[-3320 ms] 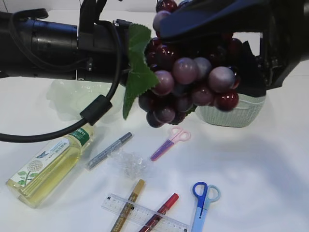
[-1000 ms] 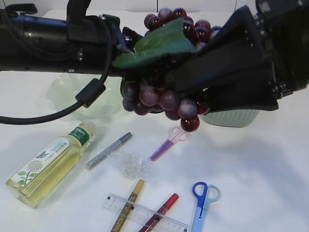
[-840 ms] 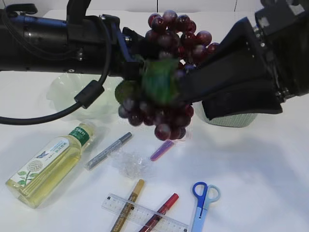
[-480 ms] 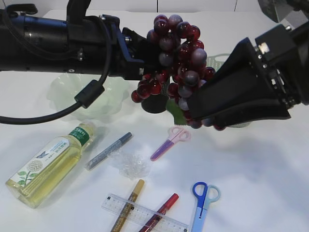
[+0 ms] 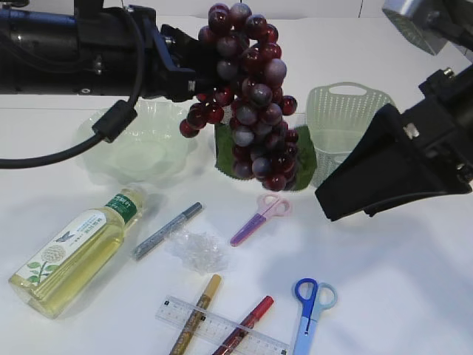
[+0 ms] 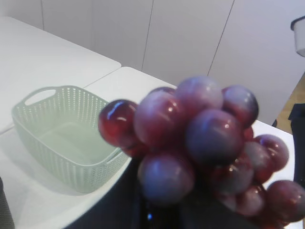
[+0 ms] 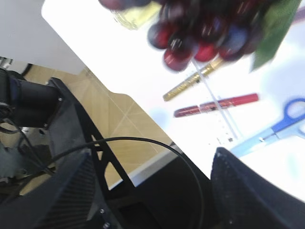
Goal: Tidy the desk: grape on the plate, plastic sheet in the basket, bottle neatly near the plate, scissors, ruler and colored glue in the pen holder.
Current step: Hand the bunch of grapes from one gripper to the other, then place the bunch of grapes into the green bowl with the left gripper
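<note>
Grape bunch [image 5: 247, 89] held in air by left gripper [image 5: 194, 72], clamped at bunch's upper part. Long axis near vertical, tip pointing down, leaf [image 5: 225, 157] at bottom. Hangs between plate [image 5: 103, 144] and basket [image 5: 347, 111], above table. Right gripper [image 5: 384, 174] clear of bunch; fingers apart in wrist view.

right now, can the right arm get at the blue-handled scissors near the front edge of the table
Probably yes. The blue-handled scissors lie flat in the open, with nothing on top, just below and in front of the right gripper. Its wide-open fingers hold nothing, and the bunch of dark red grapes hangs from the left gripper, off to the side.
</note>
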